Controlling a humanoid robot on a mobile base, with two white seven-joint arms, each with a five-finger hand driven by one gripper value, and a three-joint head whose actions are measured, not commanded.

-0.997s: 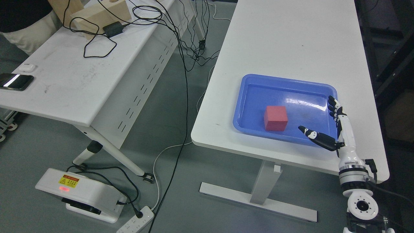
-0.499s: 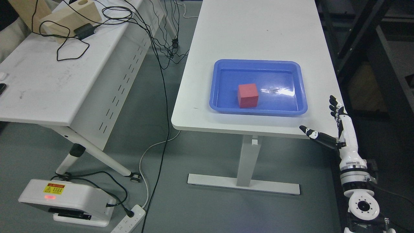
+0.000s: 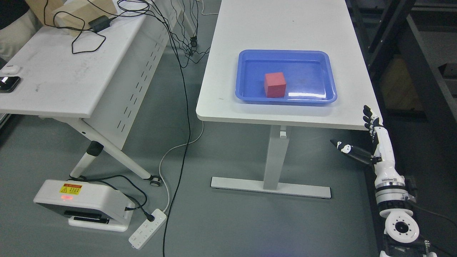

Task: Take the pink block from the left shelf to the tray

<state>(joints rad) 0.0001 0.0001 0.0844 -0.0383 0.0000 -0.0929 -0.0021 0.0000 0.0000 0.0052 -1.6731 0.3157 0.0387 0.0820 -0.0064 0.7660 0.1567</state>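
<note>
Red-pink, the block point(image 3: 275, 84) sat inside the blue tray point(image 3: 330, 82), left of its middle, near the white desk's point(image 3: 228, 103) front edge. Below the desk's front right corner, the right hand point(image 3: 371, 142) hung empty, fingers spread wide.

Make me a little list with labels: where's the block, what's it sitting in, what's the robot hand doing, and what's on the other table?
block: a pink-red block lying inside the tray, left of its middle
tray: blue tray on the white table, close to the near edge
right hand: open, holding nothing, off the table's near right corner
left hand: not in view
other table: black cables, a phone, wooden blocks
</note>
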